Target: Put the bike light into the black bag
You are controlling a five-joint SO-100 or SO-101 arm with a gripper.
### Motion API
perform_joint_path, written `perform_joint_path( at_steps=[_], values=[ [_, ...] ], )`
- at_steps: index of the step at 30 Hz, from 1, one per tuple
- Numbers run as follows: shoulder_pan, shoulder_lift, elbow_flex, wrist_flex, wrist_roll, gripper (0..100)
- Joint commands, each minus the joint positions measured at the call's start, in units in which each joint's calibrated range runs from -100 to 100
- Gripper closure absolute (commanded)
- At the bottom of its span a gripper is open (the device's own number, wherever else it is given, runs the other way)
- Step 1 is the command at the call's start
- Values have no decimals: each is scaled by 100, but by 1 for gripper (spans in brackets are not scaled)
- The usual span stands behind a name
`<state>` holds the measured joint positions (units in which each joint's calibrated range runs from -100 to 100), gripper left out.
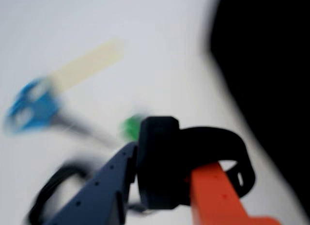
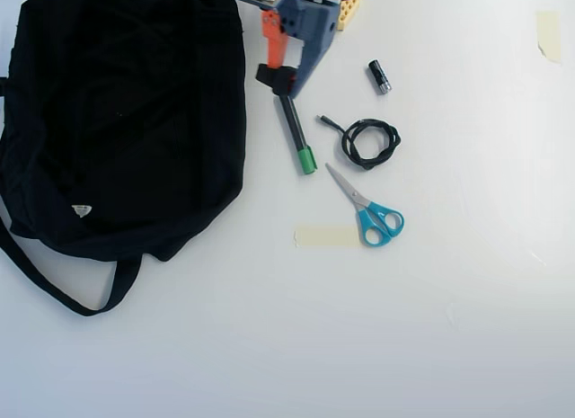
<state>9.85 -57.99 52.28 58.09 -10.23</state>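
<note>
1. The gripper (image 1: 164, 186), one finger orange and one blue-grey perforated plastic, is closed around the bike light (image 1: 160, 159), a blocky black head with a rubbery ring strap.
2. In the overhead view the gripper (image 2: 280, 78) holds the light (image 2: 275, 77) just beside the black bag (image 2: 126, 121), a large soft fabric heap to its left.
3. A green-capped marker (image 2: 296, 135) lies right below the gripper.
4. Blue-handled scissors (image 2: 370, 211) and a coiled cable (image 2: 368, 141) rest farther off on the smooth white desk (image 2: 467, 301).
</note>
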Motion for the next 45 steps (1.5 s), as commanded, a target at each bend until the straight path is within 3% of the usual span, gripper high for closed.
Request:
perform_joint_path(
  at_steps=[1, 15, 21, 27, 28, 31, 33, 35, 37, 39, 43, 45],
  values=[
    [1289, -68, -26, -133, 273, 98],
    [3944, 231, -170, -934, 619, 98],
    [4273, 2978, -1167, -1985, 625, 98],
    [4101, 5500, -2721, -2002, 577, 97],
    [4042, 5500, -2838, -1959, 577, 97],
    [3862, 5392, -2901, -1933, 362, 76],
    [3787, 5384, -2964, -1916, 362, 74],
    [3436, 5368, -3790, -1055, 404, 74],
    [2725, 5044, -5129, 177, 404, 76],
    [2262, 4305, -5102, 539, 357, 98],
    [549, 3077, -5066, 1081, 279, 98],
    [-42, 2488, -4761, 1813, -487, 98]
  ],
)
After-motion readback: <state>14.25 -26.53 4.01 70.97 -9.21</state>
